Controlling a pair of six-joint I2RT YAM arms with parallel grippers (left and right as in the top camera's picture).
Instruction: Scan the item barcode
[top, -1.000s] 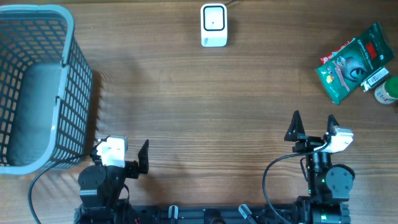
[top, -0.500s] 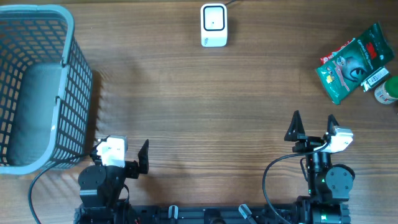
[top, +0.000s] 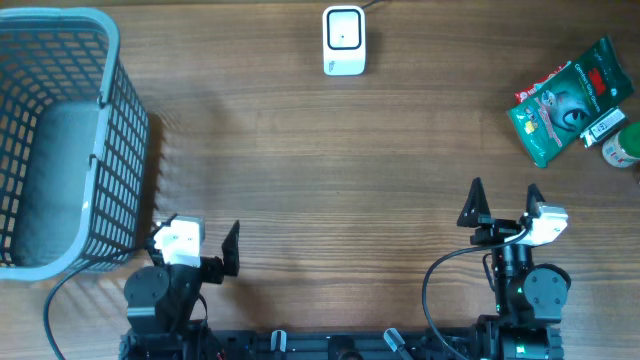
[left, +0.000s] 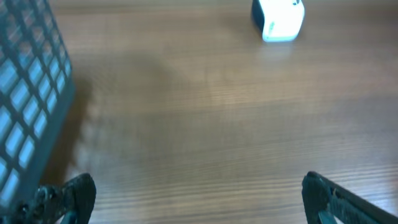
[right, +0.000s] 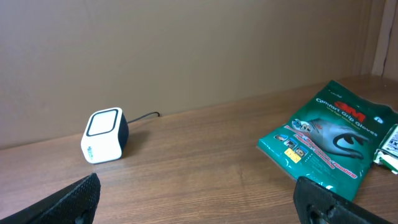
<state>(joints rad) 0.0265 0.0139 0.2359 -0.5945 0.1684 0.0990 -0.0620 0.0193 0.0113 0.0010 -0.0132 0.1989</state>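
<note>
A green glove packet (top: 563, 101) (right: 328, 137) lies at the table's far right, with a small white-labelled item (top: 606, 127) and a green-capped jar (top: 622, 147) beside it. The white barcode scanner (top: 343, 40) (left: 278, 19) (right: 104, 136) stands at the far middle. My left gripper (top: 193, 245) (left: 199, 196) is open at the near left, nothing between its fingers. At the near right my right gripper (top: 505, 200) (right: 199, 199) is open and empty too, well short of the packet.
A grey mesh basket (top: 60, 140) (left: 25, 99) fills the far left, close to the left arm. A black cable runs back from the scanner. Bare wooden table lies between the arms and the scanner.
</note>
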